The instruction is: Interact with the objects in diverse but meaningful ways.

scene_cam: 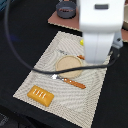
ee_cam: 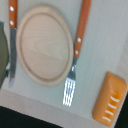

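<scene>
A round tan plate (scene_cam: 69,66) (ee_cam: 44,44) lies in the middle of a checkered placemat (scene_cam: 50,75). Beside it lies an orange-handled fork (scene_cam: 73,82) (ee_cam: 79,45), its tines toward the exterior view's left. An orange-handled knife (ee_cam: 12,35) lies along the plate's other side. A golden scored bread loaf (scene_cam: 41,95) (ee_cam: 111,97) rests near the mat's front corner. The white arm (scene_cam: 100,30) hangs over the plate's far right side and hides my gripper. No fingers show in the wrist view.
A grey-blue pot (scene_cam: 66,9) stands on a brown board (scene_cam: 57,20) at the back. A small yellow piece (scene_cam: 81,43) lies by the arm. A black cable (scene_cam: 30,67) loops over the mat. The table around the mat is black.
</scene>
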Tool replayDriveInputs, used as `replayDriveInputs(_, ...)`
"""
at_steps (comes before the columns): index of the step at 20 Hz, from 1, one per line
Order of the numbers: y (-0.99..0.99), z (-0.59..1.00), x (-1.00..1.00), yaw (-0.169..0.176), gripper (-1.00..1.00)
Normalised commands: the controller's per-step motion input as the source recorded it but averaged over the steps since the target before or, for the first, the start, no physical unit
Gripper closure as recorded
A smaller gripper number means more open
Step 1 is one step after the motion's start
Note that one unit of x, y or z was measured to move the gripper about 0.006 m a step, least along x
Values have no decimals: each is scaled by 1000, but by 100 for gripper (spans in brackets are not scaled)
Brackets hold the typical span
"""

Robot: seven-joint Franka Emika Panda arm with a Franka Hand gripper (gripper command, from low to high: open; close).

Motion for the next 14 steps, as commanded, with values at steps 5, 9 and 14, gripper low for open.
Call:
replayDriveInputs(5,866,-33,111,30,-100)
replayDriveInputs(9,712,-93,57,73,-100)
replayDriveInputs(14,727,-57,13,107,-100)
